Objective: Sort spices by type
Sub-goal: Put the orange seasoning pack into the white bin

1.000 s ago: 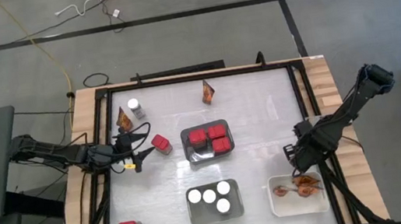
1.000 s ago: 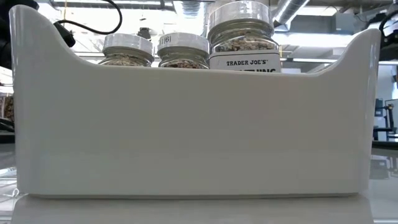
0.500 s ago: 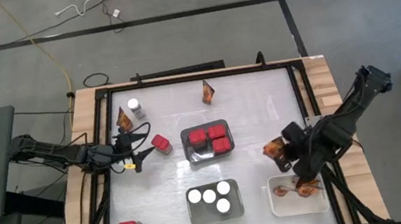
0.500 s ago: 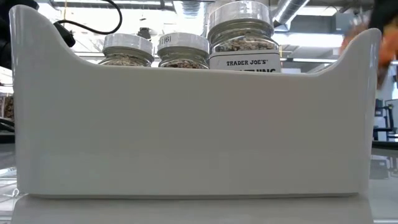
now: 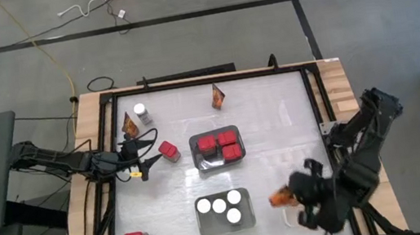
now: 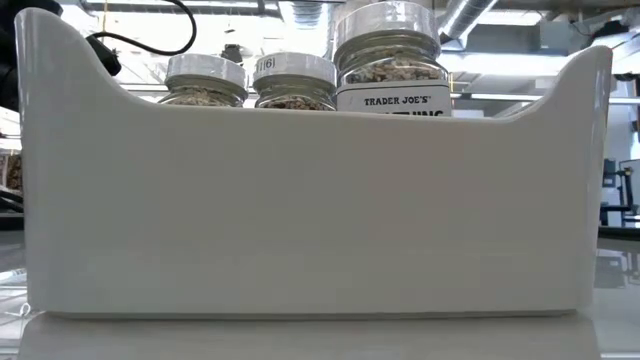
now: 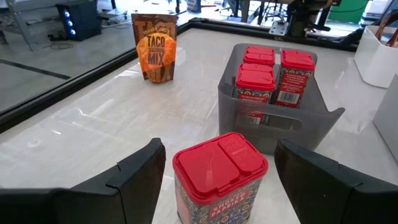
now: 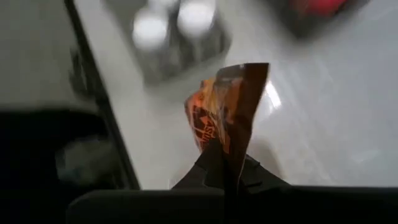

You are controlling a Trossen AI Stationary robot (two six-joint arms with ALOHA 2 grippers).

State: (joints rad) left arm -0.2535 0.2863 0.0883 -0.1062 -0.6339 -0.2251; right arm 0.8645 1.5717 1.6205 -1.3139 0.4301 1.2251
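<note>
Right gripper [image 5: 287,198] pinches packet [image 8: 225,112] by thin edge, held above table between jar tray [image 5: 226,224] and white tray [image 5: 288,216]. Risk: packet slips or swings mid-carry, lands outside white tray. Left gripper [image 7: 217,180] part open, short of red box [image 7: 219,175], near left edge; closing off-centre could tip it.

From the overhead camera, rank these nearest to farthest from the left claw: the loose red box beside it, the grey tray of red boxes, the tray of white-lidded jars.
1. Loose red box, just right of the left claw.
2. Grey tray of red boxes, mid-table.
3. Tray of white-lidded jars, toward the front edge.
</note>
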